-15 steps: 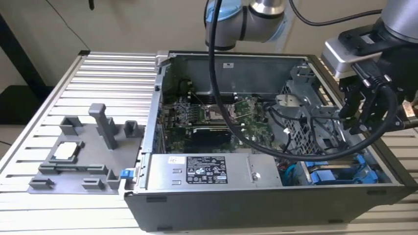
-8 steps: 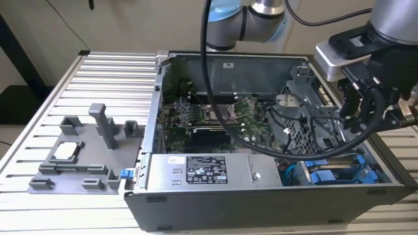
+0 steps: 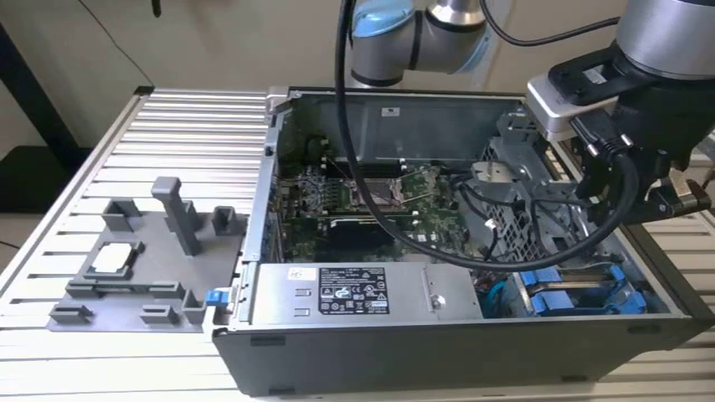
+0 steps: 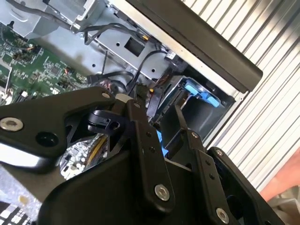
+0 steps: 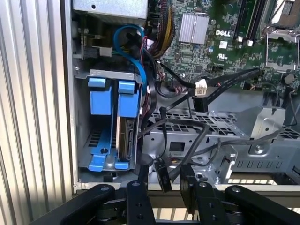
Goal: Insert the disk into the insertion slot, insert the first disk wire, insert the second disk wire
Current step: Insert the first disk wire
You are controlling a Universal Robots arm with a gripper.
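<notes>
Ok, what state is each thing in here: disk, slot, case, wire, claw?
disk: standing on edge inside the insertion slot.
insertion slot: holds the disk.
computer case: side open, inside exposed.
white-tipped wire: end loose, not plugged in.
claw: open, over the case near the slot.

Ribbed table [image 3: 167,117] carries a computer case [image 3: 447,352] (open) — and grey fixture plate [image 3: 151,272].

White lettering marks the motherboard [image 5: 197,58], and the power-supply box's label [image 3: 352,291] carries illegibly small print.
</notes>
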